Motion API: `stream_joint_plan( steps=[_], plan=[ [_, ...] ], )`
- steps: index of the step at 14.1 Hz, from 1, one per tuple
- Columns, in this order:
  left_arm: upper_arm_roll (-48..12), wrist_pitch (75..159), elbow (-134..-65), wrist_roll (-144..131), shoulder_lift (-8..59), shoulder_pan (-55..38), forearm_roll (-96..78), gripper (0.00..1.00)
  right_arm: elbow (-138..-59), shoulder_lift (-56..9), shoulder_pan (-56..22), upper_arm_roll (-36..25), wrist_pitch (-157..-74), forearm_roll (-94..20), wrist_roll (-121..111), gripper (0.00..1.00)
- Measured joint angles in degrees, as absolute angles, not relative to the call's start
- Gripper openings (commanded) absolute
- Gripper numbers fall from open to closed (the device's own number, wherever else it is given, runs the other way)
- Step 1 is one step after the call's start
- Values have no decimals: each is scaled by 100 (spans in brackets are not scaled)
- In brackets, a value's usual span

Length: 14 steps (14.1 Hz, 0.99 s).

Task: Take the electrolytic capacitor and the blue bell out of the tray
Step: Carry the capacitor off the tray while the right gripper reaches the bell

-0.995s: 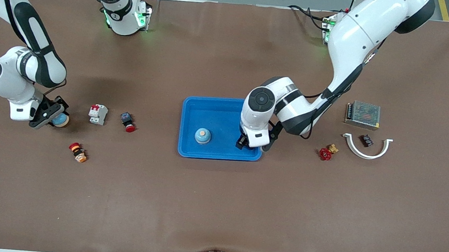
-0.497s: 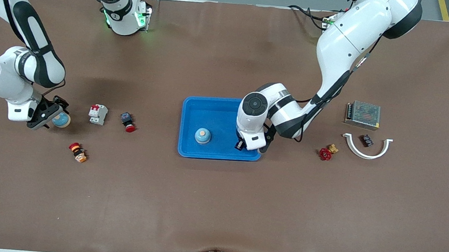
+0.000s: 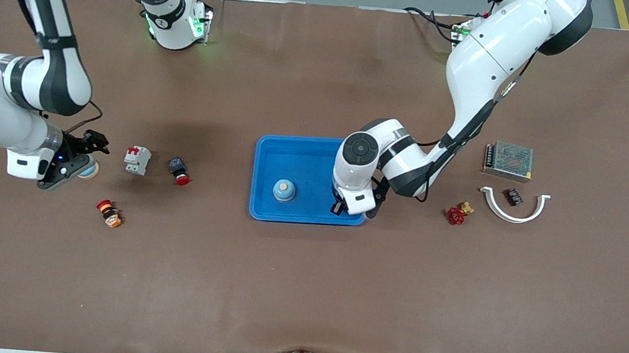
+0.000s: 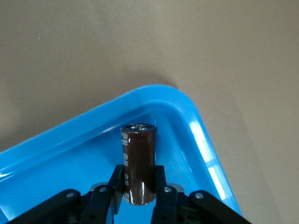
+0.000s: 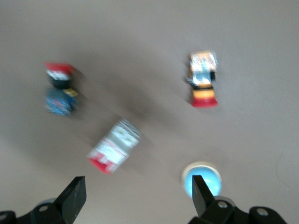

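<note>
The left gripper [image 4: 139, 189] pinched the brown capacitor [image 4: 138, 163] at its base, its long axis pointing away toward the corner of the blue tray [image 3: 270, 155]; the bell [image 3: 284, 190] sat beside it, while the right gripper [image 5: 135, 196] hung spread over the table.

On the brown desk [image 3: 303, 291], toward the right arm's end, lie a white breaker [image 3: 137, 159], a red-capped button [image 3: 179, 170] and a striped button [image 3: 109, 213], while toward the left arm's end sit a red valve [image 3: 457, 214], a white curved bracket [image 3: 512, 206], a small dark part [image 3: 514, 196] and a mesh power supply [image 3: 508, 160].
</note>
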State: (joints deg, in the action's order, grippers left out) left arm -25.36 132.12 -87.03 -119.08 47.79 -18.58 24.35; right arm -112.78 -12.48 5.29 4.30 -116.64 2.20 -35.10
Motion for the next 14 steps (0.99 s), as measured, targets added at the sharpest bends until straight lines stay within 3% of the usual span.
stream_joint_plan(
  steps=[3,7,14],
  plan=[
    [-2538,13033,-8639,-11571,4531,-1814,2435,0,-10589,-1222,-351,451,-11076,207,-1820,100],
    [-2543,12283,-8603,-10658,3930,-1614,2431,0,-10436,-1272,-1367,455,-11097,205,141,100],
    [-2542,11540,-8609,-8278,3285,-664,1983,0,-10402,-1743,-2455,448,-12065,203,2606,100]
  ],
)
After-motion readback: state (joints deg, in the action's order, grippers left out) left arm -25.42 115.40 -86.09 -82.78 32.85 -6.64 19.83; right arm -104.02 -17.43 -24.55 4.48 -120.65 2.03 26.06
